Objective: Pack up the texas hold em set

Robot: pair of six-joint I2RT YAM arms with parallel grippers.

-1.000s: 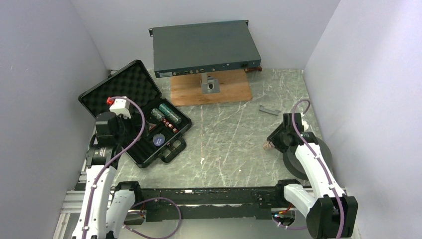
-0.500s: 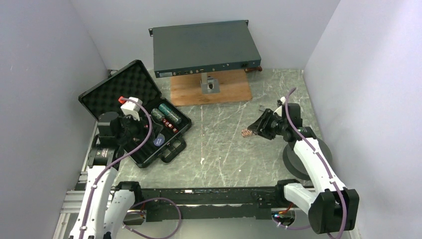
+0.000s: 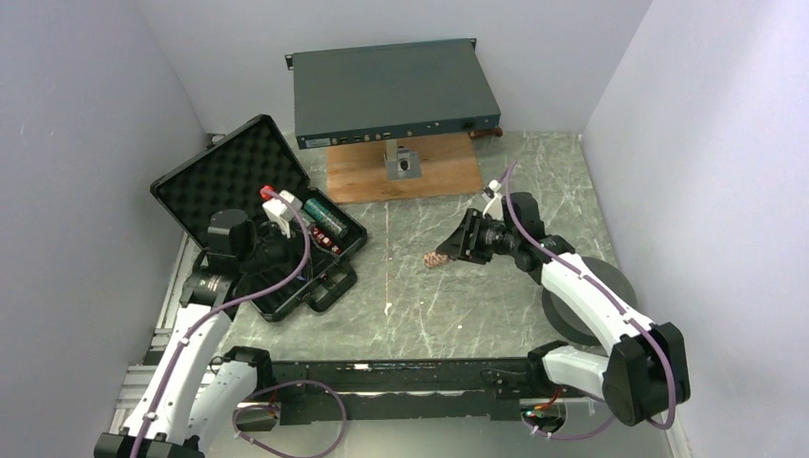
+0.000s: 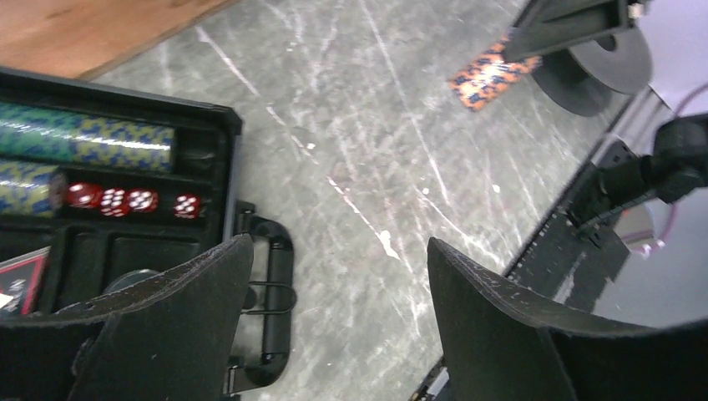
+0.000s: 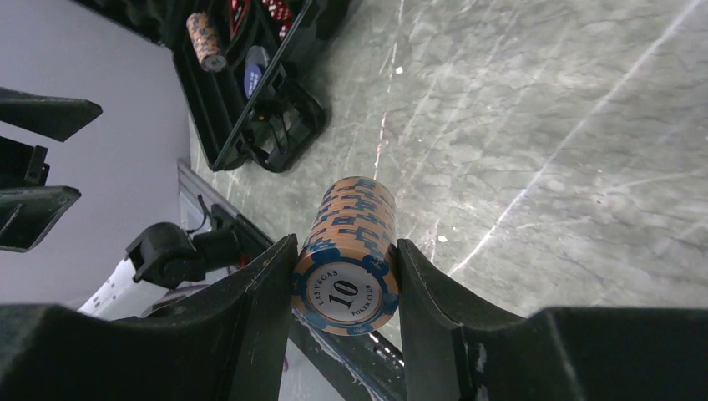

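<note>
The black case [image 3: 234,170] lies open at the left, egg-crate foam in its lid. Its tray holds green chip stacks [image 4: 83,144], red dice [image 4: 134,200], a red-edged pack of cards and a blue disc [image 5: 253,75]. My left gripper [image 3: 291,260] hovers over the tray's near-right corner by the handle [image 4: 271,284]; in the left wrist view it [image 4: 338,251] is open and empty. My right gripper [image 5: 346,259] is shut on an orange and blue chip stack [image 5: 355,238], held sideways above the table's middle [image 3: 436,259], to the right of the case.
A big flat grey rack unit [image 3: 391,91] stands on a wooden board [image 3: 405,179] at the back. A dark grey foam ring [image 3: 584,298] lies at the right near edge. A small grey strip [image 3: 515,212] lies behind the right arm. Walls close in on both sides.
My right gripper has carried the orange chip stack left from the foam ring to the table's middle. My left gripper has swung right over the case tray.
</note>
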